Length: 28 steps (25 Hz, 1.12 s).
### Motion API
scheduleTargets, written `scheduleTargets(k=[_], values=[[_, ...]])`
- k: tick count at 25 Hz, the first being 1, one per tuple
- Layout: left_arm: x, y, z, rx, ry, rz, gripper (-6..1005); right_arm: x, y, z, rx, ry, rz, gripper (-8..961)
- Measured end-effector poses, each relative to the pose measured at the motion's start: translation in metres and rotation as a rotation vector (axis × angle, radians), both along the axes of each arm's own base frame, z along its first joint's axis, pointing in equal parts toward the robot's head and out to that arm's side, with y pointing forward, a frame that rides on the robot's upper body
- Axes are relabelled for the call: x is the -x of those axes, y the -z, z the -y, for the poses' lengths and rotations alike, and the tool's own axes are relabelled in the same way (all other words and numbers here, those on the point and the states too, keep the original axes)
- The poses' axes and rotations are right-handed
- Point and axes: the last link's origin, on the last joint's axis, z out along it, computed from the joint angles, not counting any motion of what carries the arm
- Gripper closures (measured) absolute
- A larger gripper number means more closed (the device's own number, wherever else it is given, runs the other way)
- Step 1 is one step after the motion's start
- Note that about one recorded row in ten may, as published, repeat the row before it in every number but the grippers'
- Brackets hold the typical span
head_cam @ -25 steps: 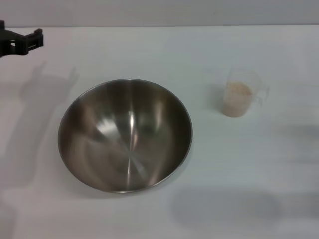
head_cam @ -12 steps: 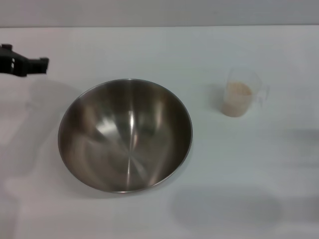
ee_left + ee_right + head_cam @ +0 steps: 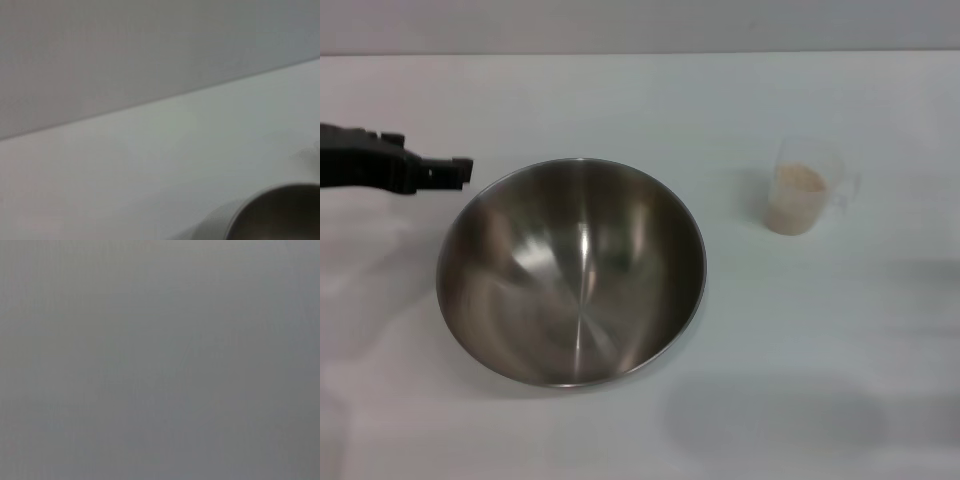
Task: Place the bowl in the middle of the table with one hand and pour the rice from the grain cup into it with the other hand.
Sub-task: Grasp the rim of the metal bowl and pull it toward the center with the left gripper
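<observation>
The steel bowl (image 3: 570,270) stands empty on the white table (image 3: 650,100), a little left of the centre. Its rim (image 3: 280,200) also shows in a corner of the left wrist view. My left gripper (image 3: 458,171) reaches in from the left edge, slanting down well above the table, its black tip just short of the bowl's upper left rim. The clear grain cup (image 3: 807,186) stands upright at the right, far from the bowl, with pale rice (image 3: 795,198) filling its lower half. My right gripper is out of view; the right wrist view shows only a blank grey surface.
A grey wall (image 3: 125,55) runs behind the table's far edge. Soft shadows lie on the tabletop at the lower right and along the left side.
My left gripper has moved right and nearer, from the far upper left corner to just beside the bowl's rim. Bowl and cup have not moved.
</observation>
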Motion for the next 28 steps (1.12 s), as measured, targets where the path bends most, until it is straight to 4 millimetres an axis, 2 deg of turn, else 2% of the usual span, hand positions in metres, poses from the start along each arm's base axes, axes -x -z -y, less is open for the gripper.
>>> scheduleTargets(k=[10, 28], values=[[0.015, 0.026, 0.003, 0.076, -0.007, -0.026, 141, 0.0, 0.0, 0.0, 0.0, 0.001, 0.0, 115], [0.032, 0.043, 0.003, 0.112, -0.025, -0.097, 142, -0.001, 0.001, 0.0, 0.006, 0.008, -0.001, 116]])
